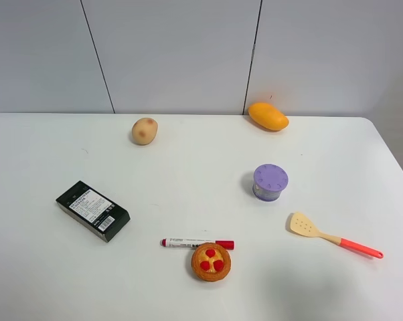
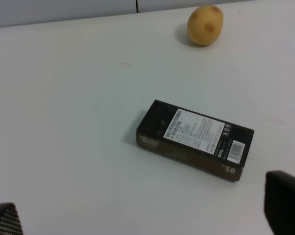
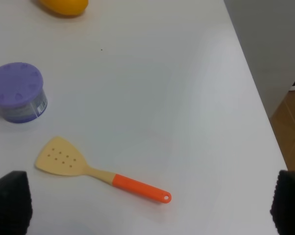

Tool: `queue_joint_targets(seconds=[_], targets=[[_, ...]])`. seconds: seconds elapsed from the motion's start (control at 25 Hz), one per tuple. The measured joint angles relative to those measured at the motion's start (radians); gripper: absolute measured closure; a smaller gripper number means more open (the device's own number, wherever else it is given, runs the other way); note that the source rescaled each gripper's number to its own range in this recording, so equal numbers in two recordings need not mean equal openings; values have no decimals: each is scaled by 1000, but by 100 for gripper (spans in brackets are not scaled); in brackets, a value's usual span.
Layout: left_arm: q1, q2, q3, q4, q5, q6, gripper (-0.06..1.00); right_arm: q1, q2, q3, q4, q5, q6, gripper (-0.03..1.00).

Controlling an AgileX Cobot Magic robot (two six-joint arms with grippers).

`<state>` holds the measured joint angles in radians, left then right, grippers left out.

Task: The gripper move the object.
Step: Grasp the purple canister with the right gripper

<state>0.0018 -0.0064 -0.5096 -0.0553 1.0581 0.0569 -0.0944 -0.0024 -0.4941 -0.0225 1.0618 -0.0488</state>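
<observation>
The lavender container (image 1: pixel 270 182) stands upright at about 3 o'clock of the table (image 1: pixel 188 160) centre, with the spatula (image 1: pixel 305 225) at its 5 o'clock. The right gripper (image 3: pixel 150 208) is spread wide and empty — it is best centred over the container, lowered squarely, then closed on its wall.

A white table (image 1: pixel 188 200) stands against a pale grey panelled wall (image 1: pixel 175 53) with dark seams.

Container (image 1: pixel 270 182) behind spatula (image 1: pixel 332 238) (mango (image 1: pixel 268 116) farther back)
</observation>
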Motion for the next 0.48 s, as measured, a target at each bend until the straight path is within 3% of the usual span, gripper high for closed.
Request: queue_joint_targets(seconds=[0.48], targets=[[0, 0, 0, 0, 0, 0, -6, 0, 0, 0, 0, 0, 0, -3]])
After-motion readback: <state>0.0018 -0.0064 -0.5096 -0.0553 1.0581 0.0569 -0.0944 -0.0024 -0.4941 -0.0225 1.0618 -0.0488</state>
